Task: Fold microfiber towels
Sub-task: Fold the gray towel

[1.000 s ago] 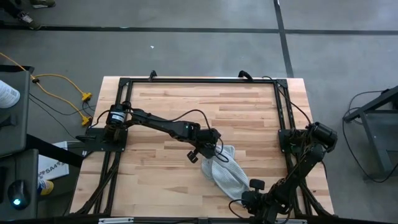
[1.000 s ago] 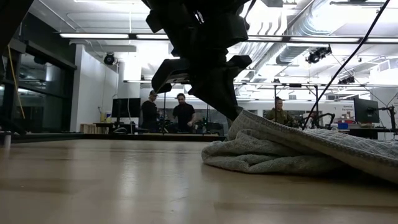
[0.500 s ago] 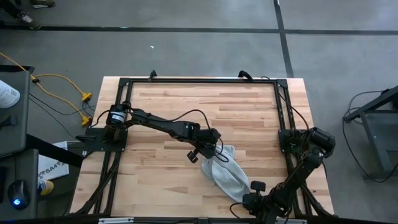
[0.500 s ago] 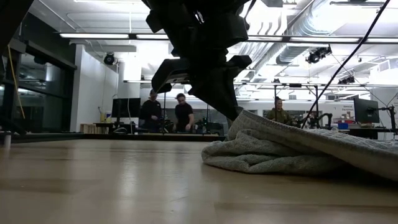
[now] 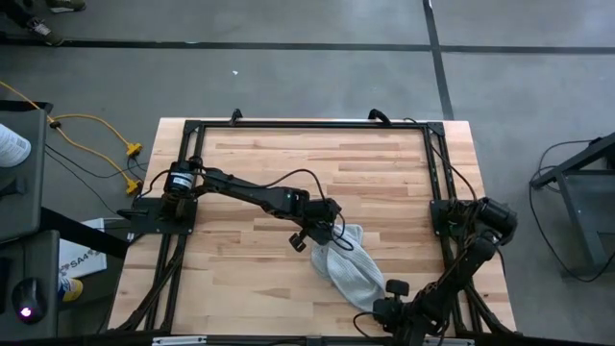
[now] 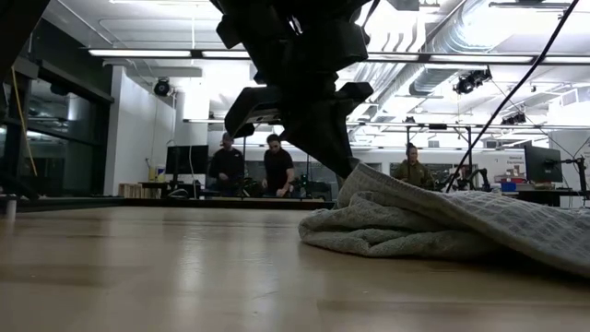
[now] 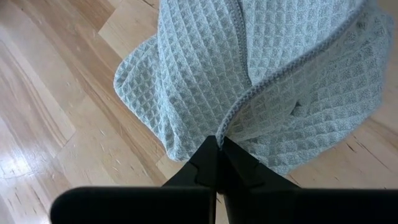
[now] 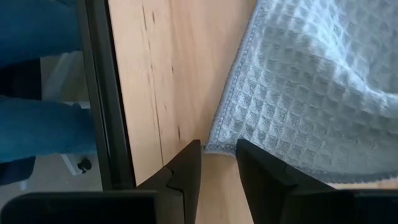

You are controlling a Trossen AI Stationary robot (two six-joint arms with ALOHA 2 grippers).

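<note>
The light grey-blue waffle-textured towel (image 5: 350, 271) lies bunched on the wooden table, right of centre, running from the middle toward the near edge. It also shows in the low view (image 6: 415, 226). My left gripper (image 5: 328, 228) is shut on the towel's far end (image 7: 261, 81). My right gripper (image 8: 217, 165) is open at the towel's near end by the table's near edge (image 5: 384, 300). Its two fingers stand on either side of a hemmed corner (image 8: 214, 148). I cannot tell whether they touch it. My left gripper pinches the towel's hemmed edge (image 7: 231, 121) between its two shut fingers at the towel's far end. It comes from above, pointing down. The held end (image 6: 361, 175) is raised a little above the table. The rest slopes down, slack, and lies on the wood.
A black metal frame (image 5: 307, 125) runs along the table's far, left and right sides. The table's near edge and a black rail (image 8: 102, 93) lie close by my right gripper. Bare wood (image 5: 288, 163) lies far and left of the towel. People stand in the room behind (image 6: 249, 171).
The towel's near part has sunk a little toward the table in the low view. My left gripper has kept its place; my right gripper has come down toward the table.
</note>
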